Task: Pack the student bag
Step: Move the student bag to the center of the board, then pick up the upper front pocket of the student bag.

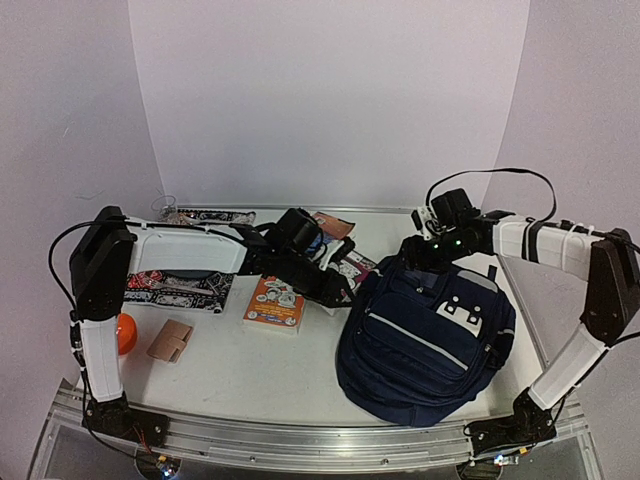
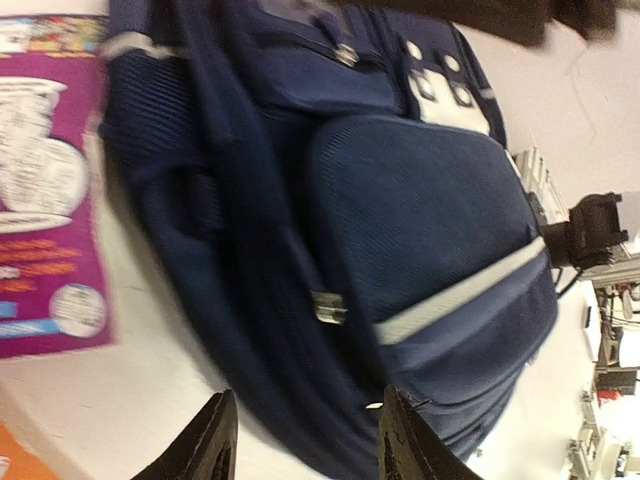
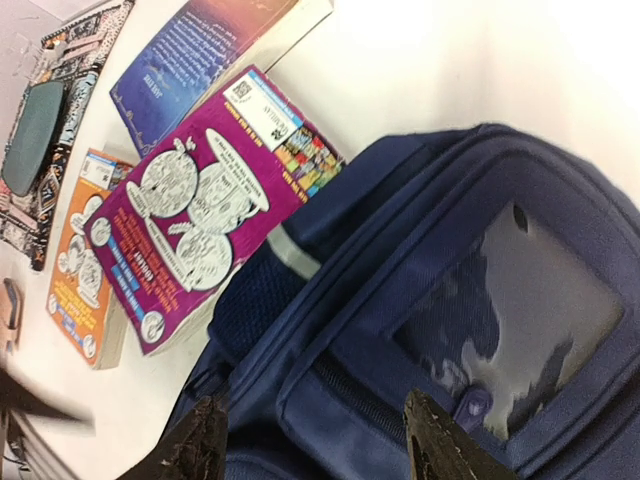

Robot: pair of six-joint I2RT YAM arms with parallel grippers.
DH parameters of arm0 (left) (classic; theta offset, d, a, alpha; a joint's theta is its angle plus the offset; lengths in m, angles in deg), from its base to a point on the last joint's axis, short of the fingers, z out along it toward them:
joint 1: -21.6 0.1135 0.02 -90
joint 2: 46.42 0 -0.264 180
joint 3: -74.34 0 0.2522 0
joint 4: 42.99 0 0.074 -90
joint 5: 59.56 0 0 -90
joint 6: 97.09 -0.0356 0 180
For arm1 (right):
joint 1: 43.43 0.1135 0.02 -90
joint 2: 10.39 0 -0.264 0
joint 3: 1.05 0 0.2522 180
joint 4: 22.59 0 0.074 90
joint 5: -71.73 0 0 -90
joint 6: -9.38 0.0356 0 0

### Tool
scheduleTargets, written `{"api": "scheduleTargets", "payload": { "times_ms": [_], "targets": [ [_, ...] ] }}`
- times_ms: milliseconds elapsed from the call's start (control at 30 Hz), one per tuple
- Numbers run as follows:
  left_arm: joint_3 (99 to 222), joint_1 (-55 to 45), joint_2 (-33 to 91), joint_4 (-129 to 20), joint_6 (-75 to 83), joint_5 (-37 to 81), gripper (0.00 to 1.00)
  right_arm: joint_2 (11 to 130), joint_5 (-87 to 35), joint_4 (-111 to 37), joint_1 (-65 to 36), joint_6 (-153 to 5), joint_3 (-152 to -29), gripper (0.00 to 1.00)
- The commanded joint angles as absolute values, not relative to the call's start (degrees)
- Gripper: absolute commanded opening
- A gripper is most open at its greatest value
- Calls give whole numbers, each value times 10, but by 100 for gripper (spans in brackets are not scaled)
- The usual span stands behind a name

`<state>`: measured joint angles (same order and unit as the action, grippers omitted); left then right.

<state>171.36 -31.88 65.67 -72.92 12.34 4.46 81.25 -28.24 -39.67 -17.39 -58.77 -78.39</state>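
In the top external view, the student bag [image 1: 425, 335] is seen lying flat on the table [image 1: 250, 375], front pockets up. The left gripper [image 1: 338, 288] is stretched to the bag's left edge, and the right gripper [image 1: 425, 250] is held over its far top edge. The spread of neither can be made out here. Left of the bag an orange book [image 1: 275, 303] lies in full sight. A purple book [image 1: 355, 268] and a blue book [image 1: 335, 225], by the bag's far left corner, are largely covered by the left arm. Farther left of the bag, a patterned mat [image 1: 185, 287] is half hidden under that arm.

In the left wrist view, the blurred frame is mostly filled by the bag. The left gripper [image 2: 305, 445] is spread wide with nothing gripped. The purple book is cut off at the frame edge.

In the right wrist view, the right gripper [image 3: 315, 445] is likewise wide and empty over the bag's top. What lies behind a clear window pocket [image 3: 530, 310] there cannot be told.
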Motion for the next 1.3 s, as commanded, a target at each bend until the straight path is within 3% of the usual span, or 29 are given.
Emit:
{"api": "scheduleTargets", "payload": {
  "times_ms": [0,300,500,800,1067,1267],
  "targets": [
    [1755,-300,671,-723,61,27,51,771,-296,-447,-173,-553,-770,62],
    [1883,-304,757,-773,208,34,51,769,-263,-468,-171,-527,-769,61],
    [1904,-309,794,-774,291,36,39,772,-257,-467,-167,-525,-765,61],
    [1920,-319,827,-792,309,31,33,793,-257,-465,-152,-527,-778,60],
    [1934,-329,825,-795,314,36,39,805,-257,-463,-145,-528,-782,60],
    [1926,-335,838,-810,317,48,33,812,-257,-461,-139,-529,-786,60]
  ]
}}
